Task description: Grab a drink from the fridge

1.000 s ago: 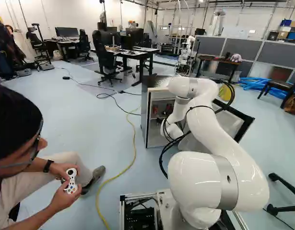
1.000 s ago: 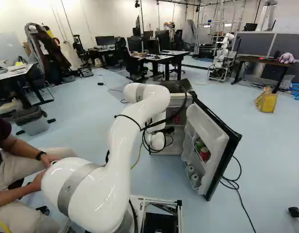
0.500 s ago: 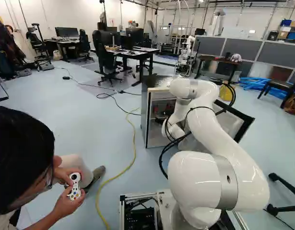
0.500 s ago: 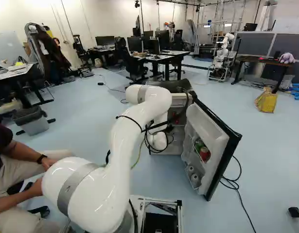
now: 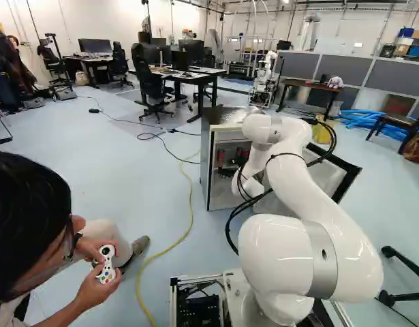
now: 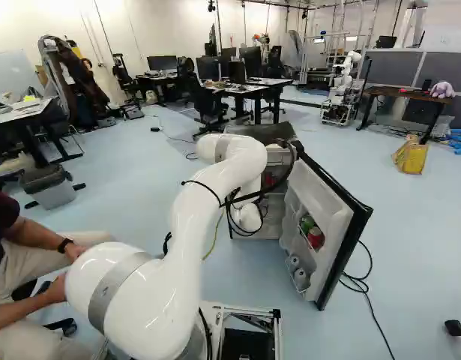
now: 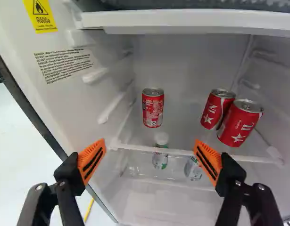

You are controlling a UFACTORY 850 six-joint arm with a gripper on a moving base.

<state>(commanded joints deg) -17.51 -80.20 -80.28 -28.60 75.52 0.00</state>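
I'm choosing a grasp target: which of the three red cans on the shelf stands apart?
The red can nearest the fridge wall with the yellow sticker; the other two cans are close together.

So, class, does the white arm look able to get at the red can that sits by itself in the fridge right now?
Probably yes: the fridge door is open, the open gripper faces inside, and nothing shows between it and the lone red can.

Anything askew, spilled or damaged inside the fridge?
Nothing clearly stands out. The lone red can and the close pair of red cans sit on the shelf, no visible spill; the pair's slant is probably just viewing angle.
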